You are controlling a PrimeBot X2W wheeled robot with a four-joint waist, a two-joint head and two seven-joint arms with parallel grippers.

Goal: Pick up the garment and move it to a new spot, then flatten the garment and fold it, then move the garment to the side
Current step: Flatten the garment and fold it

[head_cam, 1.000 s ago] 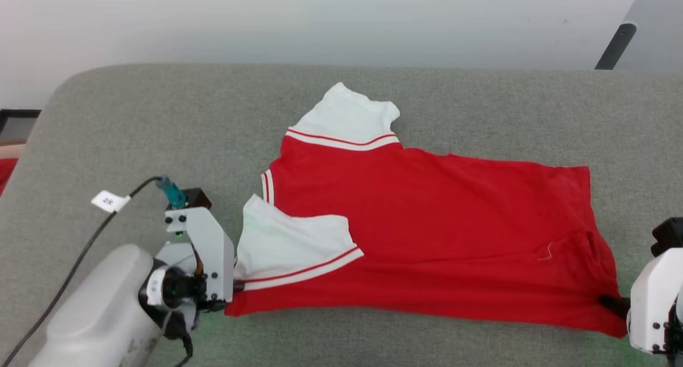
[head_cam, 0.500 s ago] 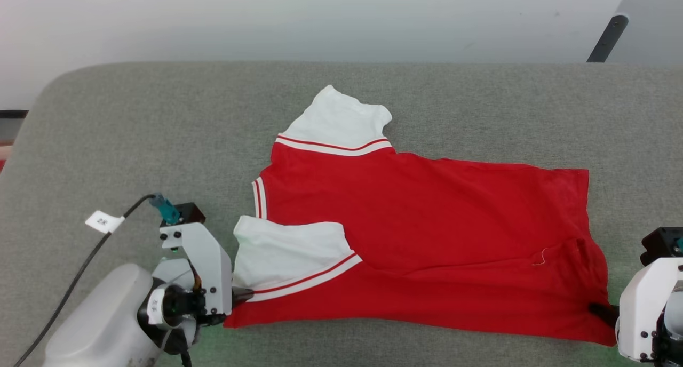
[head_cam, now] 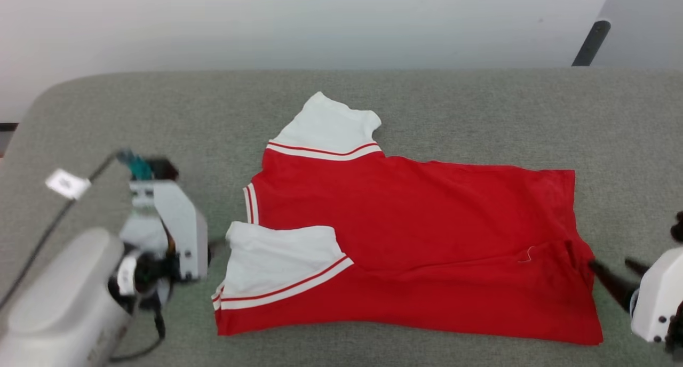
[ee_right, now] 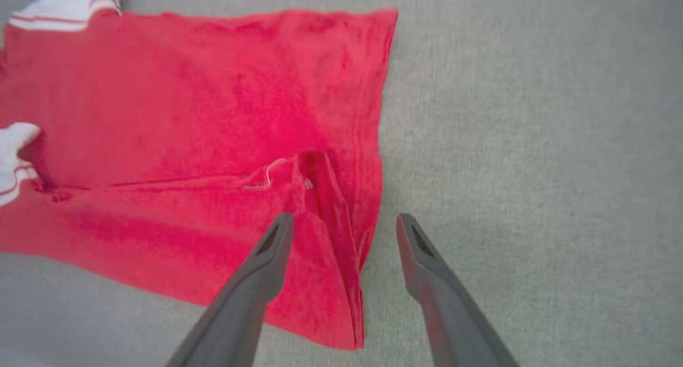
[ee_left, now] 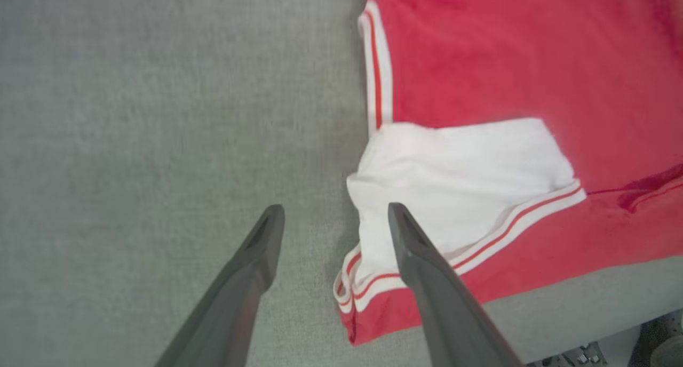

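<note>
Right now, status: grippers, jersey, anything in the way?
Left gripper open, beside sleeve. Right gripper open, at hem corner. Garment lying on grey cushion, near edge folded over, ungripped. Nothing blocking seen.

Head high above; wrists close over garment [head_cam: 427, 223]

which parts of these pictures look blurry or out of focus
Head view: the left arm is smeared by blur, while the garment and grey cushion look sharp. Left wrist view: cloth weave soft throughout. Right wrist view: equally soft, jaws crisper than the red cloth.
</note>
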